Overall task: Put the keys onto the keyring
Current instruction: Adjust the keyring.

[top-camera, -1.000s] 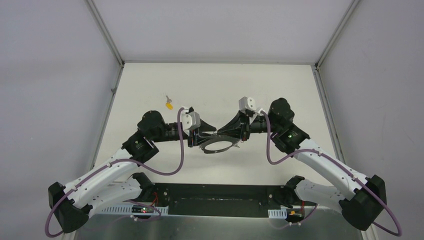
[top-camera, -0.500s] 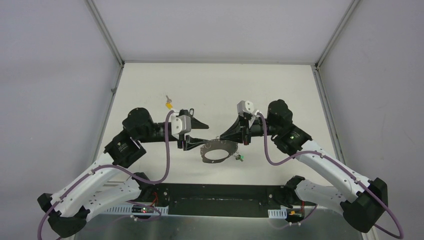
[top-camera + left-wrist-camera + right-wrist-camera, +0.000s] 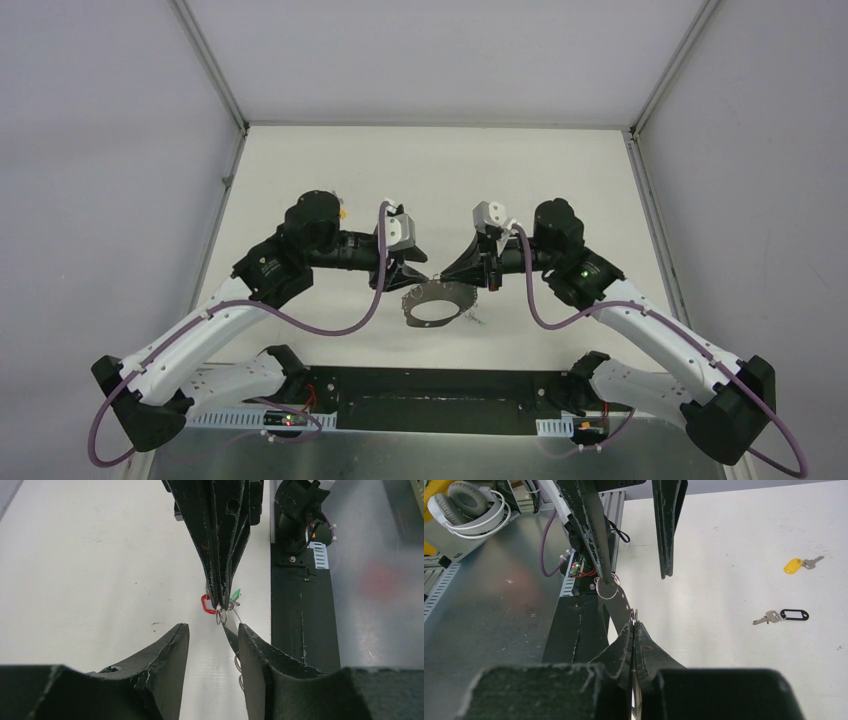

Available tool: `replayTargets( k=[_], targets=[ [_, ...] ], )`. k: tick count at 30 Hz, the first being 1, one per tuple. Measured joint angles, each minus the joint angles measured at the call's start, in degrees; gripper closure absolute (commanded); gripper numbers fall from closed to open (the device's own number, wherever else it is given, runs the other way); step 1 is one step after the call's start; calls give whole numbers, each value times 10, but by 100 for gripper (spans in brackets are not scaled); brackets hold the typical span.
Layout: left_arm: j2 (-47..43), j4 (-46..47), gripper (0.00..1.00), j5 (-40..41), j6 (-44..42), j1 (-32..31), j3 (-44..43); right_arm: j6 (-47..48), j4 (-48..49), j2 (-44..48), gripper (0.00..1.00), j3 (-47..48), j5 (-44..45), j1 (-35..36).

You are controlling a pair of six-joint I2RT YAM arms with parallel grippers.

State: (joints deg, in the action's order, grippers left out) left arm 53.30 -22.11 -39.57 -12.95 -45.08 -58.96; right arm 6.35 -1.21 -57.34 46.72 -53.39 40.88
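The keyring hangs in the air between the two arms as a thin grey loop. My right gripper is shut on its upper edge, and its closed tips pinch the band. A green-tagged key dangles from the loop, its tag beside a small red piece. My left gripper faces the right one with its jaws apart; the ring's wire runs beside one finger. On the table lie a yellow-tagged key and a black-tagged key.
A black base plate joins the arm bases at the near edge. White enclosure walls ring the table. White headphones lie on the grey bench beyond the table edge. The left arm's wrist mostly covers the yellow tag.
My left gripper let go of the ring, drew back, opened, then swung in again towards the right gripper. The green-tagged key now hangs from the loop. The right gripper barely moved.
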Motion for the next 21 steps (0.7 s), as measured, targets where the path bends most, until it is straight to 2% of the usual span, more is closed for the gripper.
replayTargets(
  k=[13, 21],
  targets=[
    [57, -19, 68, -34, 19, -6, -10, -4, 0, -12, 100, 0, 7, 0],
    [71, -17, 79, -34, 21, -15, -10, -9, -10, -15, 100, 5, 8, 1]
  ],
)
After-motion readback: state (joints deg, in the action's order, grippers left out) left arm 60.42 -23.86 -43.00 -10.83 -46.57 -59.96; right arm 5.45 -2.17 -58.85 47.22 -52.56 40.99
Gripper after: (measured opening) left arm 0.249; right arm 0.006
